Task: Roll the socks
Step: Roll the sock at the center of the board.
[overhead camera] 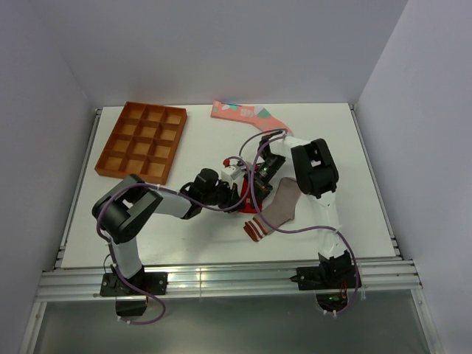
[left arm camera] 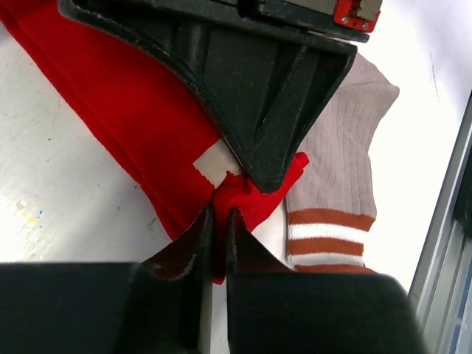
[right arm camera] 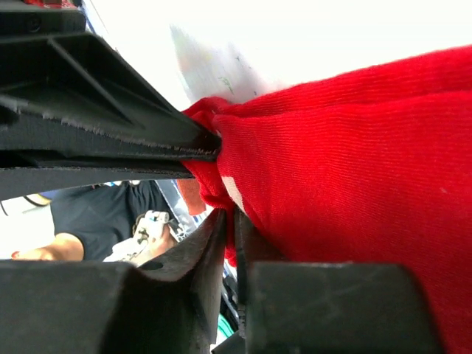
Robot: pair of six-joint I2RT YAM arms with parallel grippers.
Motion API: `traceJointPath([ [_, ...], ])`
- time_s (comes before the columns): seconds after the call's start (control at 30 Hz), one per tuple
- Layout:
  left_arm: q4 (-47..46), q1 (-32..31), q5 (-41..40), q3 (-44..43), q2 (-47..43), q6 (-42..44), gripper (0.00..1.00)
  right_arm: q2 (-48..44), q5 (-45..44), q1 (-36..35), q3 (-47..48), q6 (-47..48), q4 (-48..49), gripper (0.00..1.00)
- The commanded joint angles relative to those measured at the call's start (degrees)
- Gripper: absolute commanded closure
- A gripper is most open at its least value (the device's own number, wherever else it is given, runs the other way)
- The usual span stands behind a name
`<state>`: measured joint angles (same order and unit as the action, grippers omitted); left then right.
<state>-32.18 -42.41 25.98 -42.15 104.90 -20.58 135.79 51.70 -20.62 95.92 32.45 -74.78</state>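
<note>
Three socks are out on the white desk [overhead camera: 354, 162], and both arms lean in over the red sock [left arm camera: 125, 110] near the middle, which lies partly hidden beneath them. The left pincer [left arm camera: 219, 220] has its fingers drawn nearly together on a fold of red fabric at the sock's edge, just by the white mark [left arm camera: 212, 167]. The right pincer [right arm camera: 229, 221] looks likewise clamped on a bunched bit of the same sock, close against the left one. Just beside it lies the grey-brown sock [left arm camera: 341, 155], flat, with its striped cuff [left arm camera: 328, 232] toward the near edge. The salmon-pink sock [overhead camera: 243, 114] is well apart at the far edge, and an orange compartment tray [overhead camera: 144, 140] sits far left. That red knit looks thin, light and limp, so I'd expect it to slump and spring open once let go, though it should not slip between the fingers. Taking it at one end, through both layers, seems the way to start a tight roll; a single layer would only tug loose.
</note>
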Motion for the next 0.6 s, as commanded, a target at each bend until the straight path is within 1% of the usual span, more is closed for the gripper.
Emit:
traceJointPath([
  [0.0, 2.12, -1.88, -3.29, -0.92, 1.71, -0.69, 0.98, -1.22, -7.4, 0.5, -1.09, -0.62, 9.21, 0.83],
  [0.03, 2.56, -2.06, -4.17, -0.92, 1.71, -1.21, 1.0, -1.83, -7.93, 0.5, -1.09, -0.98, 9.83, 0.76],
  [0.13, 2.74, -2.5, -5.93, -0.48, 1.01, -2.27, 1.0, -3.94, -8.63, 0.58, -1.08, -1.68, 10.79, 0.64],
  [0.17, 3.44, -2.76, -6.63, -0.39, 0.83, -2.45, 1.0, -4.65, -8.9, 0.5, -1.0, -2.21, 10.97, 0.59],
  [0.23, 4.14, -2.85, -8.04, -0.48, 0.57, -2.97, 1.0, -6.84, -9.68, 0.67, -0.82, -2.82, 11.93, 0.53],
  [0.33, 4.94, -2.85, -9.18, -0.21, -0.05, -3.24, 1.0, -9.13, -10.83, 0.93, -0.47, -5.02, 13.87, 0.5],
  [0.43, 5.29, -2.85, -9.98, -0.04, -0.66, -3.5, 1.0, -10.8, -12.94, 1.9, 0.06, -8.27, 16.76, 0.5],
  [0.57, 5.2, -2.85, -10.77, 0.49, -1.01, -3.77, 1.0, -12.21, -19.07, 2.95, 0.32, -12.22, 20.9, 0.5],
])
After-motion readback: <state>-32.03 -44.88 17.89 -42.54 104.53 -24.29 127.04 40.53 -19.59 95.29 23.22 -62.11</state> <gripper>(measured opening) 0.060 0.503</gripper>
